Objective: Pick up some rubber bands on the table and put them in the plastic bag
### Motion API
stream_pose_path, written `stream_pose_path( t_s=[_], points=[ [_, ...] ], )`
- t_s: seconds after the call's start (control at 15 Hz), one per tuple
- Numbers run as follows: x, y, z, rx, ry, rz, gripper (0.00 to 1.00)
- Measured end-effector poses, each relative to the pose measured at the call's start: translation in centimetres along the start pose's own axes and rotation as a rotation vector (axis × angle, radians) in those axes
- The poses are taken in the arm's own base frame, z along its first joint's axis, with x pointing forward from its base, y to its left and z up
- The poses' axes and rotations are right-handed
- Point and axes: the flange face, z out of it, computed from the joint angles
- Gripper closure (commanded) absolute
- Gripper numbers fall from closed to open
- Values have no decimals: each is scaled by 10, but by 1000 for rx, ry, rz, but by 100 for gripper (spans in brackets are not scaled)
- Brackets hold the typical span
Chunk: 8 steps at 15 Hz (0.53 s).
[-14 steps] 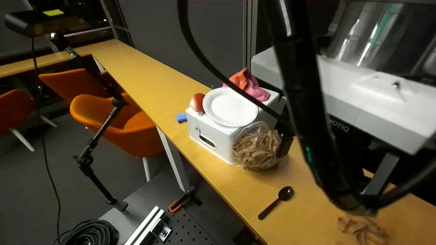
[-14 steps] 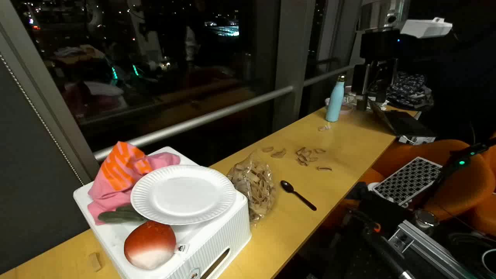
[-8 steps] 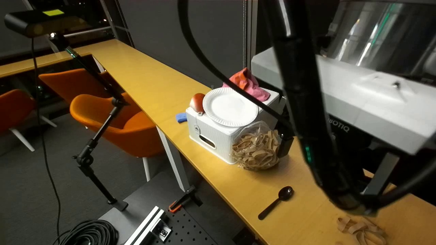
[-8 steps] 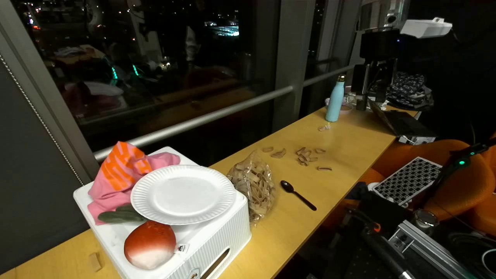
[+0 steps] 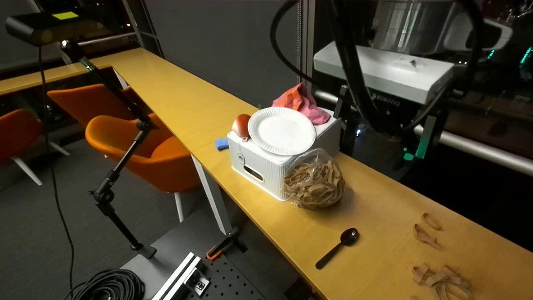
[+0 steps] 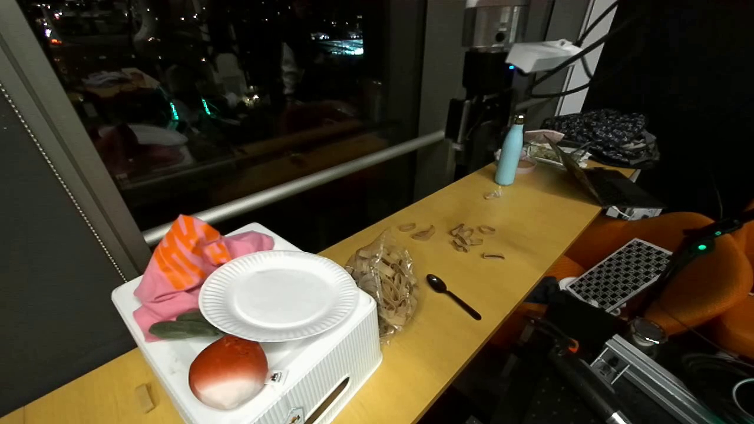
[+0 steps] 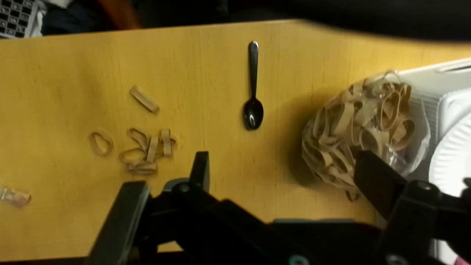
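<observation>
Hovers with Robotiq gripper spread wide, gripping nothing. Should swing down and away from the plastic bag, past the black spoon, to loose rubber bands on the wooden table. Can't fairly judge the drop.

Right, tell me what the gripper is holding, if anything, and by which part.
Nothing is held: the gripper is open in the wrist view, and the loose rubber bands lie on the table.

One plastic bag, one spoon, one plate, one bottle, overlapping rubber bands, uncountable
</observation>
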Motion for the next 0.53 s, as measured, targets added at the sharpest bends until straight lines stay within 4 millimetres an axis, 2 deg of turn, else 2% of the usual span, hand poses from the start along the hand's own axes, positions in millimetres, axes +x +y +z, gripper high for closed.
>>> stream_pose_path(
  t_s=[0.13, 0.27, 0.4, 0.53],
  points=[
    [31, -7, 12, -25, 49, 33, 0],
    [51, 2, 31, -76, 81, 100, 0],
    [58, 25, 50, -126, 94, 190, 0],
    [54, 58, 68, -155, 95, 280, 0]
  ],
)
